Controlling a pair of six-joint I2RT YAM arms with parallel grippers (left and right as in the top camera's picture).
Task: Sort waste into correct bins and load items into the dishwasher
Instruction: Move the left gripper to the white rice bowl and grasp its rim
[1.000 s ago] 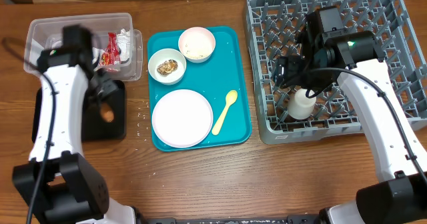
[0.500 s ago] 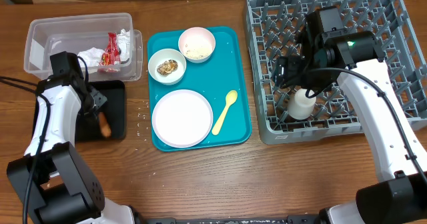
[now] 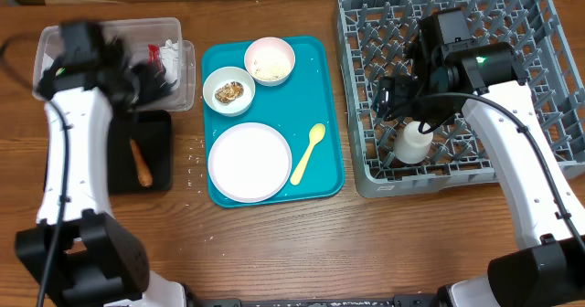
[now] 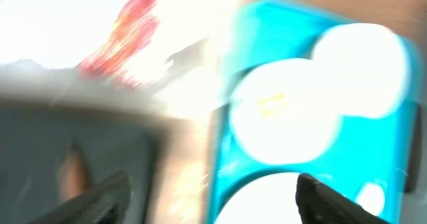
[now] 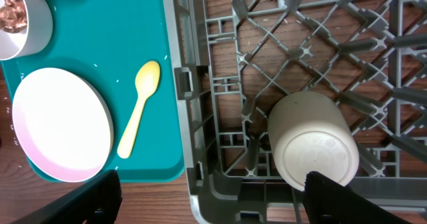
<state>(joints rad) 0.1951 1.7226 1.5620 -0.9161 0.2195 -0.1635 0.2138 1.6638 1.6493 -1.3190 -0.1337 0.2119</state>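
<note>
Near the worktop's left edge, the left gripper (image 4: 210,197) hangs blurred over the clear tub (image 3: 137,26), fingers apart. By the right edge, the right gripper (image 5: 210,201) gapes above the white cup (image 5: 313,147) resting in the grey rack (image 3: 539,88).

No word, number, brand or sign can be read in any view. The red wrapper (image 3: 170,50), lying in the clear tub (image 3: 55,40) near the far left corner of the table (image 3: 274,252), is too small in the overhead view for any print to be made out. The left arm also partly covers it there. In the left wrist view the wrapper is only a red smear of motion blur, so nothing on it is legible there either.
</note>
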